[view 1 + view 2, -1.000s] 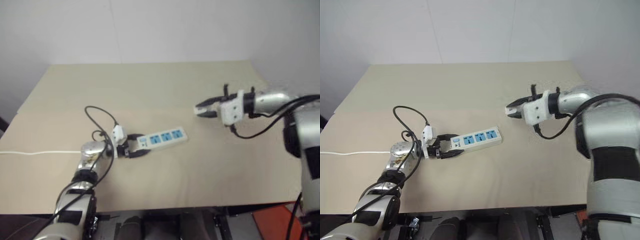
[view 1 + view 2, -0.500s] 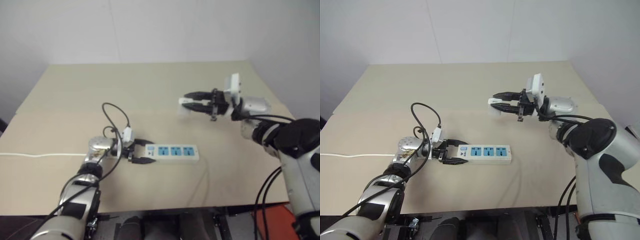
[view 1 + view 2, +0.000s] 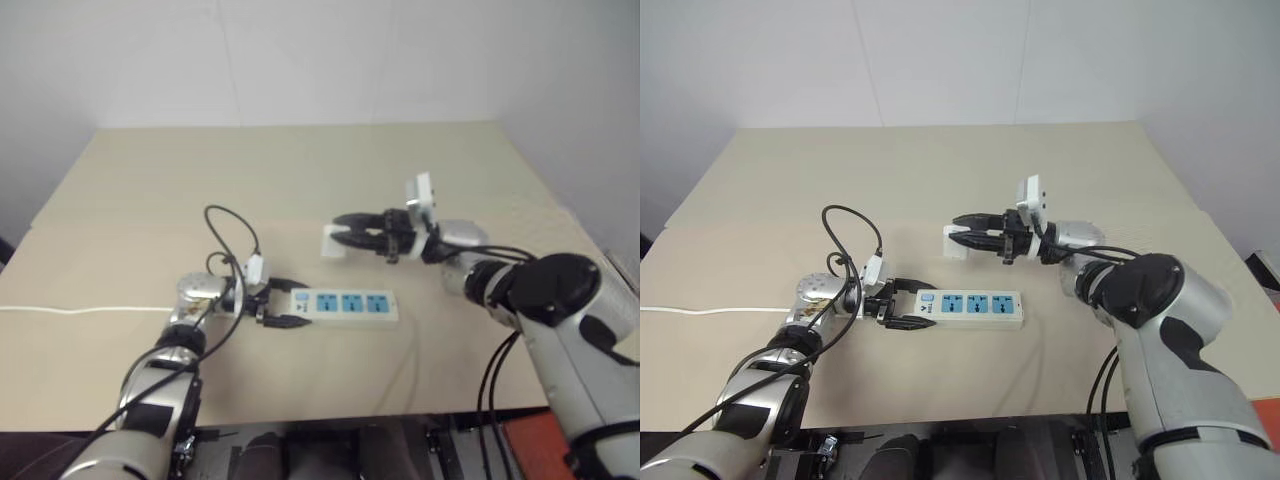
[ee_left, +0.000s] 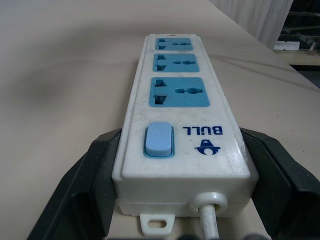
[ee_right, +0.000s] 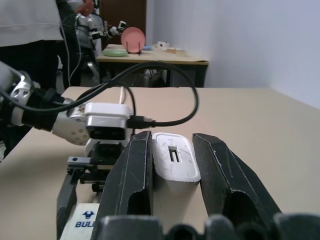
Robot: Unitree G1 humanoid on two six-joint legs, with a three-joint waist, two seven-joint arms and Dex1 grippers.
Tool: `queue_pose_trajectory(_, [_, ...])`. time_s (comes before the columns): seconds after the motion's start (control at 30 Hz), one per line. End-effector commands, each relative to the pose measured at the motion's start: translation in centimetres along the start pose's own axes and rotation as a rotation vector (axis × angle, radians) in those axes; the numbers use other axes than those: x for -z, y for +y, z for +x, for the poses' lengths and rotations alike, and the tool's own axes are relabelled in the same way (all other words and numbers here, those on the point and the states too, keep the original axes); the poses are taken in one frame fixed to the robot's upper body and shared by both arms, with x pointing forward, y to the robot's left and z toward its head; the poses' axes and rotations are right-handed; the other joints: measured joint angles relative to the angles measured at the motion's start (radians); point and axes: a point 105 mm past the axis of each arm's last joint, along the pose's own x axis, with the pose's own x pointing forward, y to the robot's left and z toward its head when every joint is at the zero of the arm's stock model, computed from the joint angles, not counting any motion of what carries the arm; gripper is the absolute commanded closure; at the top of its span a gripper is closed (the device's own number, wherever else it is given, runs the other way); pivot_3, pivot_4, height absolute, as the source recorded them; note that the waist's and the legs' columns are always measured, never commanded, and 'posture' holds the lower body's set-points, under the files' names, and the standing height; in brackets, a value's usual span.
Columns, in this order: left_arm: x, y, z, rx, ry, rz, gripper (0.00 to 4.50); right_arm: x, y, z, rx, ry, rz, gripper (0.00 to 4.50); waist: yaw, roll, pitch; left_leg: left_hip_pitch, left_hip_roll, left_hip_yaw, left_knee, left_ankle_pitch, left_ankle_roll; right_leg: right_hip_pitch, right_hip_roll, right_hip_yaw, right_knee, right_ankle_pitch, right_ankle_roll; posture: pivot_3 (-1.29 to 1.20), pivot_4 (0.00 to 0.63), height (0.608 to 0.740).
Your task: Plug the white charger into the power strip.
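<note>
Left end effector (image 3: 908, 305) grips power strip (image 3: 970, 307); right end effector (image 3: 965, 231) clamps half-hidden white charger (image 3: 954, 243).

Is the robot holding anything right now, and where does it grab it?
Left gripper clamps the power strip at its switch end. Right gripper pinches the white charger by its sides.

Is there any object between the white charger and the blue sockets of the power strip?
No, nothing visible. The right gripper holds the white charger in the air above the table, beyond the power strip. Its three socket faces are bare. The left gripper clamps only the switch end.
</note>
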Motion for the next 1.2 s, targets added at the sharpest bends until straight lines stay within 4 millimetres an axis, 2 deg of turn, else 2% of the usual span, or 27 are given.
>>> queue_pose_trajectory(0.03, [0.4,-0.2,0.0,0.015,0.018,-0.018,1.24,-0.3,0.6,0.4,-0.016,-0.050,-0.022,3.44,0.000,0.000,0.000,0.000,0.000,0.000,0.000,0.000,0.000,0.000,0.000,0.000,0.000,0.000,0.000,0.00,0.150,0.740])
queue_pose_trajectory(0.27, [0.7,-0.2,-0.2,0.004,0.029,-0.025,1.24,1.6,1.8,0.3,-0.008,-0.032,-0.018,3.44,-0.005,0.000,0.000,0.001,0.000,0.000,0.000,0.000,0.000,0.000,0.000,0.000,0.000,0.000,0.000,0.00,0.150,0.740])
queue_pose_trajectory(0.77, [0.7,0.1,0.1,-0.008,0.029,-0.030,1.24,2.9,3.2,1.1,-0.036,-0.048,0.017,3.44,-0.015,-0.001,0.000,0.004,0.000,-0.001,0.001,0.001,-0.001,0.003,0.000,0.000,-0.001,0.000,0.000,0.00,0.150,0.740])
queue_pose_trajectory(1.2, [0.7,0.1,0.3,-0.008,0.025,-0.026,1.24,3.4,3.2,0.7,-0.005,-0.024,0.019,3.44,-0.015,-0.001,0.000,0.004,-0.001,-0.002,0.001,0.001,-0.001,0.004,0.000,0.000,-0.001,0.000,0.000,0.00,0.150,0.740])
